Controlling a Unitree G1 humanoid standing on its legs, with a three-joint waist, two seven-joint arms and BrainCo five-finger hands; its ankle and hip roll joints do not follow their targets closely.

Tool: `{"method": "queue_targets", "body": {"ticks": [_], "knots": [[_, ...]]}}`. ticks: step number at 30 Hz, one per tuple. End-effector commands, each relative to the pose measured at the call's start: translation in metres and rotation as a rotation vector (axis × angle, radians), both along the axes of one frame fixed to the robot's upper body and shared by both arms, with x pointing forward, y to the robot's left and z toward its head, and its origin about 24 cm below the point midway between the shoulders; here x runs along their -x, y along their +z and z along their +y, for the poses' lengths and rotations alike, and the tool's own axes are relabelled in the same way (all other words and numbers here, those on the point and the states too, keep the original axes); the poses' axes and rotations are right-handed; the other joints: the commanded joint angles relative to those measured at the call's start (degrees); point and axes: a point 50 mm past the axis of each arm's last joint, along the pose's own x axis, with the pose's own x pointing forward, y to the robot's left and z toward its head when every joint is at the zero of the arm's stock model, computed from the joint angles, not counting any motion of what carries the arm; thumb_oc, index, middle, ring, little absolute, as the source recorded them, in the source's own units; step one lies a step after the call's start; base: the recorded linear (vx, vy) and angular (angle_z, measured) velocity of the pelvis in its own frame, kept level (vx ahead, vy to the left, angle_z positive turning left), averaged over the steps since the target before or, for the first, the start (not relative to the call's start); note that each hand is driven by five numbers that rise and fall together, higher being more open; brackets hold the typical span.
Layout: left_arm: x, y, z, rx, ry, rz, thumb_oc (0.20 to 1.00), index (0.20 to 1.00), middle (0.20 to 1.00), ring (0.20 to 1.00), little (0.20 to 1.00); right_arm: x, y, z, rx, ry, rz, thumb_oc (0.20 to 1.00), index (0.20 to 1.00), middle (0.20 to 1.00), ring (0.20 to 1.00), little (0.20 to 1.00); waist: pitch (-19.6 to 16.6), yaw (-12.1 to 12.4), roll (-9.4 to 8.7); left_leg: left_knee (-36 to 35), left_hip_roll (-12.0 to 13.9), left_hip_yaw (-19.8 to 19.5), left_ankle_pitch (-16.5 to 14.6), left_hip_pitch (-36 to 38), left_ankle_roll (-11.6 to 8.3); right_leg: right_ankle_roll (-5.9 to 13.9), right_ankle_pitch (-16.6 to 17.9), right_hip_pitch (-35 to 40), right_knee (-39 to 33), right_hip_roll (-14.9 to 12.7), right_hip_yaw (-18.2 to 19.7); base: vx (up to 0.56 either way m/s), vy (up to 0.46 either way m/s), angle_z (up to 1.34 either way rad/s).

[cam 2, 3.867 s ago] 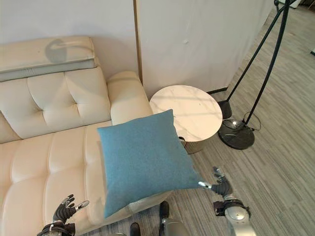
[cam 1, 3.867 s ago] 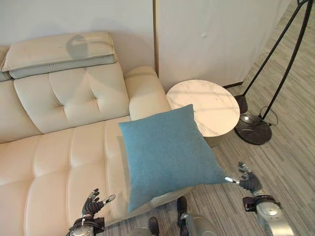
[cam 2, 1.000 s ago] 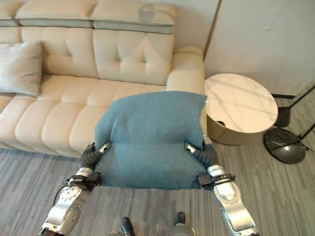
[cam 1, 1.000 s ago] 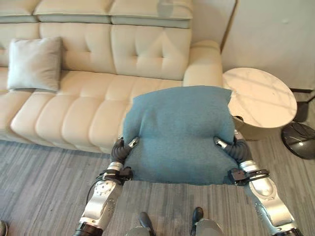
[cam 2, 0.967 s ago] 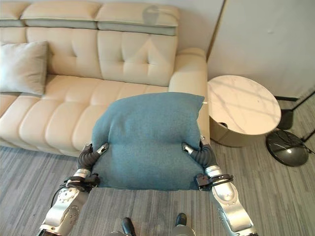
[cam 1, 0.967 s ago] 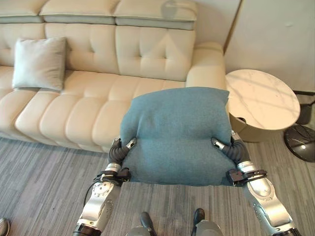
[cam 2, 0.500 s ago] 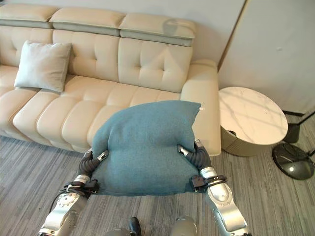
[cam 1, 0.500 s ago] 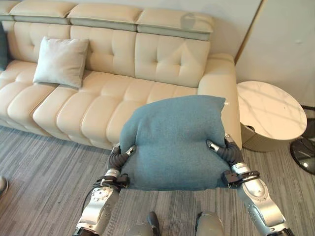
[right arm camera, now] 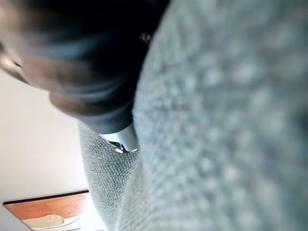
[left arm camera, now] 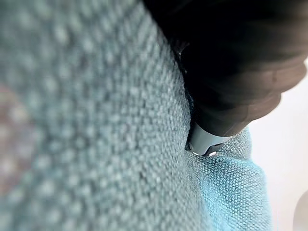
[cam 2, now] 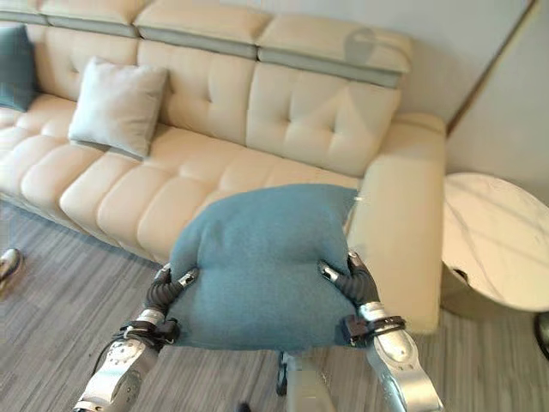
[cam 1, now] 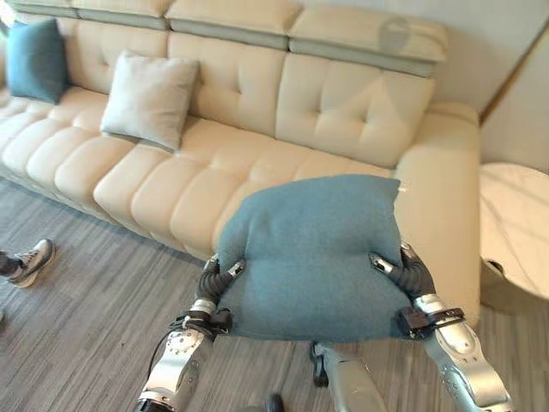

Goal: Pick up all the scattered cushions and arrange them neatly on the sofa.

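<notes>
Left eye view: teal cushion (cam 1: 313,253) held up in front of the robot, clamped between both hands, over the floor (cam 1: 77,300) just in front of the sofa (cam 1: 257,146). Left hand (cam 1: 214,279) grips its left edge, thumb curled onto the top face, fingers hidden under the fabric; right hand (cam 1: 405,273) does the same on the right edge. Grey cushion (cam 1: 149,99) leans upright against the sofa backrest, a second teal cushion (cam 1: 36,60) sits at the far left end, well apart from the held one. Round marble side table (cam 1: 515,240) just beside the sofa's right armrest. A person's shoe (cam 1: 30,260) on the floor at left. Right eye view: same layout, cushion bulges between the two hands, both thumbs pressed into the fabric. Left wrist view: very close and blurred, dark cover against teal weave, one silver digit pressed into the cloth, probably the thumb. Right wrist view: same picture mirrored, cover and one silver tip against the weave.
</notes>
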Motion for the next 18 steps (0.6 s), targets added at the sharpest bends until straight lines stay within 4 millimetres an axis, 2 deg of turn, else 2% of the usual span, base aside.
{"method": "queue_targets", "body": {"ticks": [1, 3, 5, 6, 7, 8, 11, 12, 14, 15, 16, 18], "knots": [[-0.016, 0.056, -0.037, 0.033, -0.211, -0.307, 0.200, 0.200, 0.200, 0.200, 0.200, -0.009, 0.049, 0.027, -0.085, 0.147, -0.275, 0.200, 0.200, 0.200, 0.200, 0.200, -3.83, -1.68, -0.41, 8.30, 2.50, 5.02, 12.24, 3.33, -6.04, 7.28, -5.20, 3.26, -2.64, 1.69, 0.99, 0.37, -0.060, 0.08], [-0.017, 0.054, -0.040, 0.034, -0.225, -0.299, 0.200, 0.200, 0.200, 0.200, 0.200, -0.010, 0.049, 0.025, -0.065, 0.143, -0.269, 0.200, 0.200, 0.200, 0.200, 0.200, -3.89, -1.51, -0.90, 7.22, 4.47, 8.23, 10.26, 0.95, -3.82, 7.07, -6.75, 5.21, -3.25, 1.65, 2.33, 0.24, 0.002, -0.31], [-0.019, 0.056, -0.039, 0.021, -0.227, -0.305, 0.200, 0.200, 0.200, 0.200, 0.200, -0.013, 0.052, 0.024, -0.057, 0.130, -0.283, 0.200, 0.200, 0.200, 0.200, 0.200, -3.57, -0.49, -2.21, 3.66, 4.12, 8.44, 5.41, -3.66, -1.56, 7.76, -7.87, 7.44, -4.12, 1.05, 4.88, 0.28, 0.037, -0.25], [-0.020, 0.060, -0.038, 0.016, -0.225, -0.320, 0.200, 0.200, 0.200, 0.200, 0.200, -0.014, 0.055, 0.024, -0.061, 0.127, -0.293, 0.200, 0.200, 0.200, 0.200, 0.200, -3.31, 0.05, -3.18, 1.37, 3.82, 7.70, 4.82, -6.29, -1.26, 7.97, -8.22, 7.87, -3.92, 0.52, 6.40, 0.24, 0.083, -0.30], [-0.021, 0.062, -0.036, 0.008, -0.216, -0.331, 0.200, 0.200, 0.200, 0.200, 0.200, -0.014, 0.055, 0.024, -0.069, 0.126, -0.299, 0.200, 0.200, 0.200, 0.200, 0.200, -2.73, 0.75, -3.59, -0.86, 4.37, 6.42, 5.90, -8.91, -1.67, 8.13, -8.63, 9.00, -3.77, 0.53, 8.08, 0.28, 0.132, -0.80], [-0.021, 0.064, -0.033, 0.000, -0.199, -0.340, 0.200, 0.200, 0.200, 0.200, 0.200, -0.014, 0.057, 0.024, -0.078, 0.119, -0.308, 0.200, 0.200, 0.200, 0.200, 0.200, -2.04, 2.33, -3.74, -5.18, 4.42, 2.87, 9.45, -10.99, -2.56, 7.91, -9.39, 10.65, -3.59, 1.41, 10.81, 0.22, 0.104, -0.87], [-0.021, 0.064, -0.031, 0.005, -0.182, -0.341, 0.200, 0.200, 0.200, 0.200, 0.200, -0.015, 0.055, 0.025, -0.084, 0.115, -0.301, 0.200, 0.200, 0.200, 0.200, 0.200, -1.88, 3.05, -3.94, -6.93, 4.73, 0.73, 11.58, -11.98, -3.19, 7.78, -9.58, 11.34, -3.35, 1.72, 12.41, 0.19, 0.131, -0.93], [-0.020, 0.064, -0.032, 0.022, -0.169, -0.341, 0.200, 0.200, 0.200, 0.200, 0.200, -0.015, 0.052, 0.023, -0.091, 0.106, -0.288, 0.200, 0.200, 0.200, 0.200, 0.200, -2.03, 3.46, -3.56, -9.17, 5.28, -1.83, 13.17, -12.40, -3.56, 7.89, -10.87, 12.41, -2.26, 2.22, 15.14, 0.18, 0.186, -1.17], [-0.019, 0.062, -0.032, 0.018, -0.173, -0.335, 0.200, 0.200, 0.200, 0.200, 0.200, -0.014, 0.051, 0.024, -0.087, 0.113, -0.286, 0.200, 0.200, 0.200, 0.200, 0.200, -2.44, 3.56, -3.10, -11.53, 5.86, -0.51, 13.26, -10.09, -3.59, 8.17, -11.27, 12.70, -1.71, 2.24, 15.95, 0.22, 0.231, -1.10], [-0.019, 0.062, -0.029, 0.007, -0.167, -0.331, 0.200, 0.200, 0.200, 0.200, 0.200, -0.015, 0.051, 0.026, -0.080, 0.123, -0.285, 0.200, 0.200, 0.200, 0.200, 0.200, -2.64, 3.37, -2.78, -11.43, 5.41, -0.45, 13.06, -9.70, -2.86, 8.52, -11.20, 12.22, -0.84, 1.97, 16.84, 0.23, 0.319, -1.04], [-0.021, 0.064, -0.027, -0.003, -0.162, -0.339, 0.200, 0.200, 0.200, 0.200, 0.200, -0.018, 0.053, 0.031, -0.070, 0.132, -0.298, 0.200, 0.200, 0.200, 0.200, 0.200, -2.78, 3.37, -2.84, -12.03, 5.09, 1.67, 12.98, -8.78, -2.15, 8.89, -10.97, 11.16, 0.40, 1.64, 18.74, 0.13, 0.236, -0.63], [-0.023, 0.065, -0.023, -0.022, -0.147, -0.342, 0.200, 0.200, 0.200, 0.200, 0.200, -0.020, 0.054, 0.035, -0.076, 0.134, -0.306, 0.200, 0.200, 0.200, 0.200, 0.200, -2.87, 3.60, -2.89, -12.44, 4.92, 3.07, 12.78, -8.19, -1.66, 9.25, -10.81, 10.74, 0.48, 1.38, 19.49, 0.07, 0.186, -0.79]]}}
